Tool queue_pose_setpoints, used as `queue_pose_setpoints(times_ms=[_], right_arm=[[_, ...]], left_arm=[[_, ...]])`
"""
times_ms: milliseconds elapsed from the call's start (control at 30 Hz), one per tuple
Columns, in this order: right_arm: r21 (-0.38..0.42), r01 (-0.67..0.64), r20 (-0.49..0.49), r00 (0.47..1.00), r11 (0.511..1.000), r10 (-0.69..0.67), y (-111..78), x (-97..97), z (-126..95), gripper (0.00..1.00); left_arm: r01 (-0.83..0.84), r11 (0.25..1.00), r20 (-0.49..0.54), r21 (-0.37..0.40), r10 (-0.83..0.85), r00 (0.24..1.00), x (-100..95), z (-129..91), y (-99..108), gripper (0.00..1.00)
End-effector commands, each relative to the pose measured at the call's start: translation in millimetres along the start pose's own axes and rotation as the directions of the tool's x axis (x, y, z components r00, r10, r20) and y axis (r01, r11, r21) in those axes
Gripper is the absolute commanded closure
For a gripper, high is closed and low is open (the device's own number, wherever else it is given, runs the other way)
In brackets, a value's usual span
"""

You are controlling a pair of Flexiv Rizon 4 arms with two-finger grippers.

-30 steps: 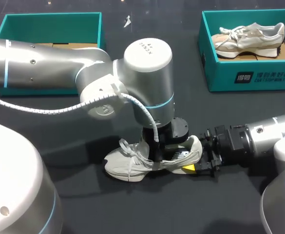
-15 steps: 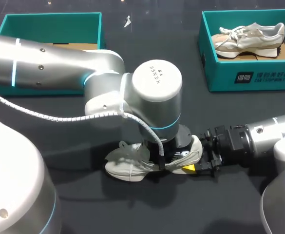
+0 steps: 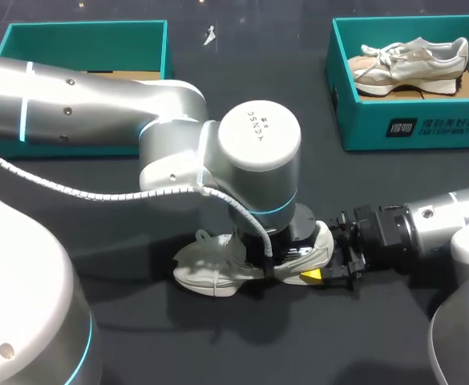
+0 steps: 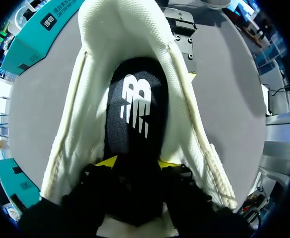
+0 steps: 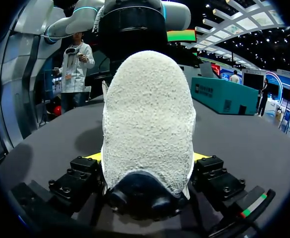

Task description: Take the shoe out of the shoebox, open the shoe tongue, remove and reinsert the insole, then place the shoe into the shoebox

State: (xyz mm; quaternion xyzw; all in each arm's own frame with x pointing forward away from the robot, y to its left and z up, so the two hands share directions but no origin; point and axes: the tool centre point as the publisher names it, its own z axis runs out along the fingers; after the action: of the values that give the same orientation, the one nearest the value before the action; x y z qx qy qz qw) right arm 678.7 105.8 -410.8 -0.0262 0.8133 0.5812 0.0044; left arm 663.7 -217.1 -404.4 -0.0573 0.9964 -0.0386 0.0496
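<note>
A pale grey shoe [image 3: 218, 271] lies on the dark table, toe to the left. My right gripper [image 3: 321, 258] has it by the heel; in the right wrist view the fuzzy heel [image 5: 147, 124] fills the gap of that gripper [image 5: 145, 157], a yellow tip touching each side. My left arm's wrist [image 3: 258, 156] stands straight over the shoe's opening and hides it. In the left wrist view the left gripper [image 4: 137, 162] is down inside the white collar [image 4: 85, 99], its tips pressed on both edges of the black insole [image 4: 135, 104].
An open teal shoebox [image 3: 82, 32] sits at the back left, partly behind my left arm. A second teal box [image 3: 410, 128] at the back right holds another pale shoe [image 3: 410, 60]. Bare table lies in front of the shoe.
My left arm has swung right and come down over the shoe's opening, covering the laces, while its fingers narrowed. The shoe and the right gripper have stayed put.
</note>
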Motion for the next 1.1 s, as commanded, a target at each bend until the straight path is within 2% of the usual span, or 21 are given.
queue_pose_setpoints(times_ms=[33, 467, 833, 1100], right_arm=[[0.004, 0.001, -0.001, 1.0, 1.0, -0.001, 1.8, 4.3, 0.0, 1.0], [0.004, 0.001, -0.001, 1.0, 1.0, -0.001, 1.8, 4.3, 0.0, 1.0], [0.004, 0.001, -0.001, 1.0, 1.0, -0.001, 1.8, 4.3, 0.0, 1.0], [0.004, 0.001, -0.001, 1.0, 1.0, -0.001, 1.8, 4.3, 0.0, 1.0]], left_arm=[[-0.003, 1.0, -0.032, 0.015, 0.004, 0.999, -15.0, 14.2, 2.8, 1.0], [-0.019, 0.998, -0.081, 0.058, 0.023, 0.996, -8.0, 0.7, 1.9, 1.0], [0.15, 0.978, -0.248, 0.144, -0.111, 0.962, -28.5, -17.8, 6.9, 1.0], [0.184, 0.964, -0.338, 0.193, -0.111, 0.935, -37.3, -28.1, 9.8, 1.0]])
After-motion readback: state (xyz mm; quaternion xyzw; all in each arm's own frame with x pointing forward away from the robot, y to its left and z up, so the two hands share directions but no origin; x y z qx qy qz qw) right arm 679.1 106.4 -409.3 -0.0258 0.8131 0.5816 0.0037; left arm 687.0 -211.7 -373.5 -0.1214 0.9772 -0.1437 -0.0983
